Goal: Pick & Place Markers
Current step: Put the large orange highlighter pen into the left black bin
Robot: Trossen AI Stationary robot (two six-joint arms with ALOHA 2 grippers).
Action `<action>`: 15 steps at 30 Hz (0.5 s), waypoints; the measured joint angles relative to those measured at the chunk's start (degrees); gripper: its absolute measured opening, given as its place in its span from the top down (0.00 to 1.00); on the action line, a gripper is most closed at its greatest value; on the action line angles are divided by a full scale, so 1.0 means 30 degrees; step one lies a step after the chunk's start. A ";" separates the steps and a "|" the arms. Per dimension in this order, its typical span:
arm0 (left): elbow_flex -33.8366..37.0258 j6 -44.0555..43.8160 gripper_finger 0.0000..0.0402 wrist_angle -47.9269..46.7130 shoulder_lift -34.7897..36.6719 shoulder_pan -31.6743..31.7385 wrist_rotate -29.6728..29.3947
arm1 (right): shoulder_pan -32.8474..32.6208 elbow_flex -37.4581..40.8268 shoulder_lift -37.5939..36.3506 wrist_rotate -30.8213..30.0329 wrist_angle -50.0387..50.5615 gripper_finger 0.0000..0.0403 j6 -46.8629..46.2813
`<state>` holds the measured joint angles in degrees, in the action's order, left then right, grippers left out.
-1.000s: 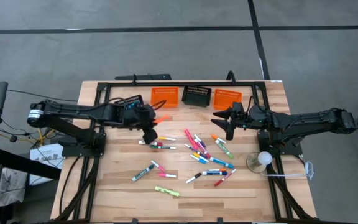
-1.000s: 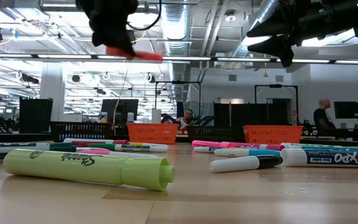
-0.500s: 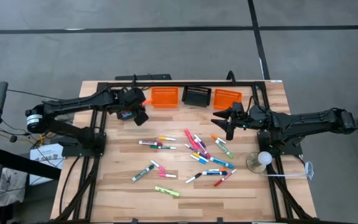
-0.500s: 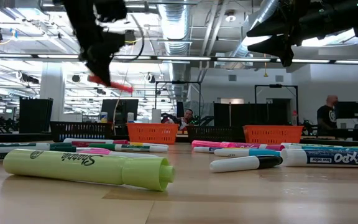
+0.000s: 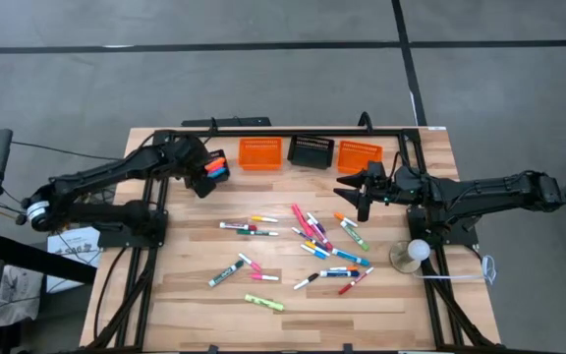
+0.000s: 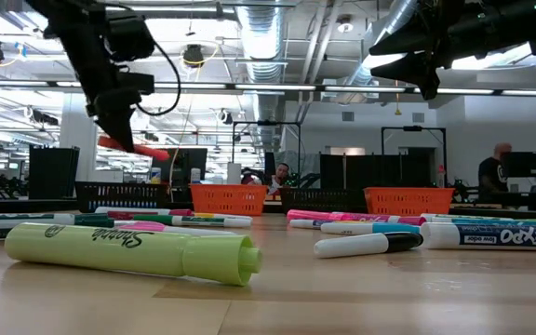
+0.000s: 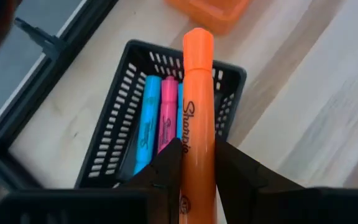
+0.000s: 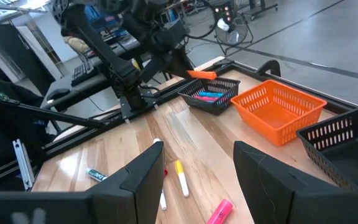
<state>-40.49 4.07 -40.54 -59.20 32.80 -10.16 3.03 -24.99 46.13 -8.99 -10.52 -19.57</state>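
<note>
Left hand [image 7: 197, 163] clamps an orange marker [image 7: 197, 112]; right hand [image 8: 194, 165] seemingly open, empty.

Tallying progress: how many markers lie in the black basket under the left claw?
3: light blue, pink beside it, another blue partly behind the held orange marker, which may hide more.

- We count four slatted baskets: two orange baskets [image 5: 259, 153] and two black baskets [image 5: 311, 151].
- One orange marker [image 7: 197, 118] is held; three markers [image 7: 160, 115] lie in the far-left black basket.
- We cannot count exactly the loose markers [image 5: 308, 241] on the table.
</note>
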 joint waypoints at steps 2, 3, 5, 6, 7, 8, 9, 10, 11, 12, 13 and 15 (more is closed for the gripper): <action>0.0661 0.0053 0.80 0.0961 0.0118 0.0710 0.0823 | 0.0000 0.0000 0.0000 0.0000 -0.0008 0.54 0.0000; 0.0939 0.0060 0.80 0.1327 0.0118 0.1054 0.0977 | 0.0000 0.0000 0.0000 0.0000 -0.0006 0.54 0.0000; 0.1470 0.0074 0.80 0.2393 0.0046 0.1637 0.1123 | 0.0000 0.0000 0.0000 0.0000 -0.0015 0.54 -0.0110; 0.1669 0.0135 0.80 0.2944 -0.0054 0.1889 0.1117 | 0.0000 0.0000 0.0000 0.0000 -0.0009 0.54 -0.0203; 0.1815 0.0288 0.80 0.3140 -0.0195 0.2150 0.1129 | 0.0000 0.0000 0.0000 0.0000 -0.0009 0.54 -0.0359; 0.1920 0.0541 0.80 0.3171 -0.0355 0.2404 0.1123 | 0.0000 0.0000 0.0000 0.0000 -0.0014 0.54 -0.0469; 0.1949 0.0748 0.80 0.3153 -0.0546 0.2657 0.1131 | 0.0000 0.0000 0.0000 0.0000 -0.0014 0.54 -0.0492; 0.1953 0.0970 0.80 0.3209 -0.0742 0.2900 0.1179 | 0.0000 0.0000 0.0000 0.0000 -0.0009 0.54 -0.0488; 0.1953 0.1088 0.80 0.3301 -0.0886 0.3121 0.1206 | 0.0000 0.0000 0.0000 0.0000 -0.0015 0.54 -0.0488; 0.1953 0.1244 0.80 0.3380 -0.1049 0.3372 0.1417 | 0.0000 0.0000 0.0000 0.0000 -0.0017 0.54 -0.0488; 0.1953 0.1524 0.80 0.3426 -0.1222 0.3641 0.1858 | 0.0014 0.0000 0.0000 0.0000 -0.0009 0.54 -0.0488; 0.1953 0.2114 0.80 0.3511 -0.1568 0.4083 0.2614 | 0.0022 0.0000 0.0000 0.0000 -0.0017 0.54 -0.0488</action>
<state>-34.63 10.41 -30.01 -63.91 45.05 -2.31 3.09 -24.99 46.13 -8.99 -10.57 -21.04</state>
